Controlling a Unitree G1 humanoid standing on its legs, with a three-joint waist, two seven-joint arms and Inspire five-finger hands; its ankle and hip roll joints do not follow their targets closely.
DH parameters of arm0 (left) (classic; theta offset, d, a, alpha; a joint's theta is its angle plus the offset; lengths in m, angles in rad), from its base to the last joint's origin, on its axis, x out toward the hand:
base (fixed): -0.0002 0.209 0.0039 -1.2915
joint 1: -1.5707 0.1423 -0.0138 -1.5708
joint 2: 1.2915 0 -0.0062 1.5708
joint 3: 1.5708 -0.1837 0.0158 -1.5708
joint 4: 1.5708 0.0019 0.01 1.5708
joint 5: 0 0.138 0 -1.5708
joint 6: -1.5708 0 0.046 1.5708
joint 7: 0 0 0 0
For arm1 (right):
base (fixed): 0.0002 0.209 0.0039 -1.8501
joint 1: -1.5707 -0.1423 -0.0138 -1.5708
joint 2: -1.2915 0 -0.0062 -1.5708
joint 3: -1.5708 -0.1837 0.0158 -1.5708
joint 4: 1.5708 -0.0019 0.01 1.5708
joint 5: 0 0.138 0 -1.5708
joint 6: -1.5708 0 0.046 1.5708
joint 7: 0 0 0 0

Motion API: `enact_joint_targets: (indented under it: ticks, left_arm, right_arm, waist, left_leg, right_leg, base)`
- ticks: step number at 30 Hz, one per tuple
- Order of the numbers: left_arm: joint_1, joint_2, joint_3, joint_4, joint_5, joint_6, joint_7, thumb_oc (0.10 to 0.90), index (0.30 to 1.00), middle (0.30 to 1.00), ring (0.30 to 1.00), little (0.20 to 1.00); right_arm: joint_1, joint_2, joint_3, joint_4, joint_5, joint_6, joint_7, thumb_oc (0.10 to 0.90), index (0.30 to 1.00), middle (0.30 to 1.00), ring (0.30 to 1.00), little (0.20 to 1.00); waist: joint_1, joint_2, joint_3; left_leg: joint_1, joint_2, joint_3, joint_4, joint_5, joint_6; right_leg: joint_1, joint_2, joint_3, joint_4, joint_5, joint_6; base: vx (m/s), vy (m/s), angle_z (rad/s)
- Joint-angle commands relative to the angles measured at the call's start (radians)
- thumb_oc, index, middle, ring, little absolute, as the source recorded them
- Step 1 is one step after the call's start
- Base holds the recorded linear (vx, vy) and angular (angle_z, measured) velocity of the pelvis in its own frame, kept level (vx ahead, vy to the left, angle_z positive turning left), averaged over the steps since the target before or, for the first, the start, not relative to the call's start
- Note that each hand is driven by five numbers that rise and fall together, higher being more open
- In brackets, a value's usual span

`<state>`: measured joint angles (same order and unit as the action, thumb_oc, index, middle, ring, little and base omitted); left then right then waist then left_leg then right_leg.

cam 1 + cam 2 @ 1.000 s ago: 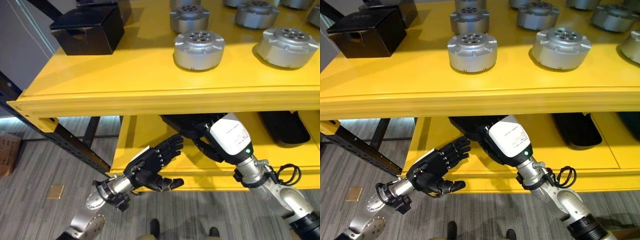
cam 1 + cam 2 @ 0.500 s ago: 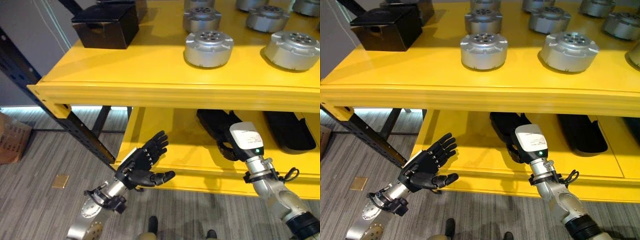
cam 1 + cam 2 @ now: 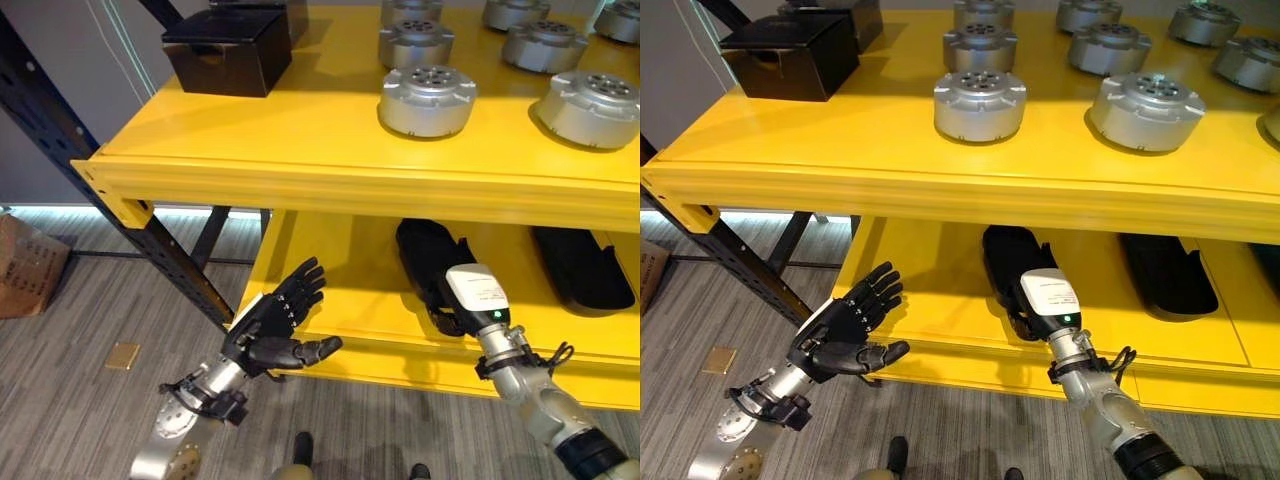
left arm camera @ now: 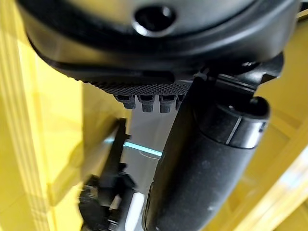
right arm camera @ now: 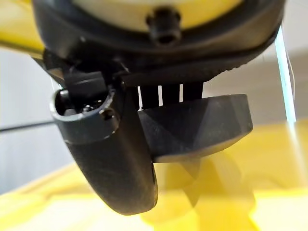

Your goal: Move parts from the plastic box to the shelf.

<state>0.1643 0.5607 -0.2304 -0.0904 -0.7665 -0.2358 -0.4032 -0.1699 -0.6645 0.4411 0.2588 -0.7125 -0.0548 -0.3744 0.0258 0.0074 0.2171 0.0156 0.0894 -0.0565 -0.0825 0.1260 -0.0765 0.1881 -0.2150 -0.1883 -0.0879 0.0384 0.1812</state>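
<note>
Below the yellow shelf (image 3: 300, 175), both hands at the lower tier.
Top tier: silver round parts (image 3: 427, 100), black box (image 3: 228, 50). Left hand (image 3: 268, 328) empty, fingers spread; right hand (image 3: 1025, 318) holding black tray (image 3: 1012, 262). Grey plank floor (image 3: 90, 400).

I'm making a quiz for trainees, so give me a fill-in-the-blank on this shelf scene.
1. The silver round parts stand on the ____ level of the yellow shelf.
2. The black box stands to the robot's ____ of them.
3. The left robot hand is ____, holding nothing.

Missing: upper; left; open
</note>
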Motion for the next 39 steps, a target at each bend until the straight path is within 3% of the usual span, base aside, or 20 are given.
enact_joint_targets:
  ticks: [1,6,7,12,16,31,39]
  left_arm:
    - [-0.095,-0.011,0.052,-0.089,0.018,-0.060,-0.020,0.900,1.000,1.000,1.000,1.000]
    - [-0.116,-0.031,0.047,-0.088,0.019,-0.033,-0.062,0.900,1.000,1.000,1.000,1.000]
    - [-0.126,-0.035,0.048,-0.083,0.022,-0.030,-0.061,0.900,1.000,1.000,1.000,1.000]
    - [-0.143,-0.050,0.047,-0.077,0.033,-0.015,-0.069,0.900,1.000,1.000,1.000,1.000]
    - [-0.158,-0.059,0.032,-0.089,0.030,-0.005,-0.096,0.900,1.000,1.000,1.000,1.000]
    - [-0.173,-0.034,0.015,-0.099,-0.001,0.009,-0.118,0.900,1.000,1.000,1.000,1.000]
    - [-0.179,-0.017,0.007,-0.097,-0.015,0.000,-0.133,0.900,1.000,1.000,1.000,1.000]
  right_arm:
    - [-0.154,0.000,0.027,0.018,0.088,0.023,0.028,0.400,0.300,0.300,0.300,0.300]
    - [-0.183,0.066,0.070,0.159,0.237,0.051,0.131,0.400,0.300,0.300,0.300,0.300]
    - [-0.196,0.093,0.079,0.194,0.293,0.080,0.151,0.400,0.300,0.300,0.300,0.300]
    - [-0.224,0.151,0.067,0.303,0.398,0.107,0.127,0.400,0.300,0.300,0.300,0.300]
    - [-0.274,0.204,0.031,0.437,0.471,0.135,0.066,0.400,0.300,0.300,0.300,0.300]
    - [-0.430,0.184,-0.020,0.649,0.408,0.175,0.033,0.400,0.300,0.300,0.300,0.300]
    - [-0.480,0.141,-0.019,0.675,0.334,0.205,0.018,0.400,0.300,0.300,0.300,0.300]
  waist:
    - [0.027,-0.004,-0.055]
    - [0.040,-0.003,-0.055]
    - [0.046,-0.004,-0.055]
    - [0.059,-0.004,-0.054]
    - [0.079,0.011,-0.044]
    - [0.119,0.043,-0.030]
    - [0.125,0.052,-0.019]
  left_leg:
    - [0.065,0.060,0.112,-0.005,-0.113,0.014]
    - [0.068,0.061,0.109,-0.005,-0.112,0.010]
    - [0.069,0.062,0.107,-0.005,-0.111,0.009]
    - [0.070,0.062,0.103,-0.005,-0.111,0.008]
    - [0.061,0.060,0.090,-0.005,-0.107,0.008]
    - [0.042,0.050,0.062,-0.005,-0.093,0.009]
    - [0.034,0.047,0.060,-0.005,-0.085,0.009]
  right_leg:
    - [-0.042,-0.004,-0.003,0.032,-0.036,-0.034]
    - [-0.035,-0.004,-0.009,0.027,-0.034,-0.037]
    - [-0.032,-0.004,-0.012,0.027,-0.033,-0.038]
    - [-0.027,-0.004,-0.017,0.028,-0.034,-0.041]
    - [-0.032,-0.004,-0.025,0.044,-0.042,-0.046]
    - [-0.031,-0.013,-0.045,0.060,-0.048,-0.045]
    - [-0.035,-0.013,-0.050,0.071,-0.052,-0.048]
  base:
    - [0.00,0.000,0.00]
    - [0.00,0.000,0.00]
    - [0.00,0.000,0.00]
    - [0.01,-0.014,0.02]
    - [0.00,0.000,0.00]
    - [-0.01,-0.005,0.07]
    - [0.00,0.000,0.02]
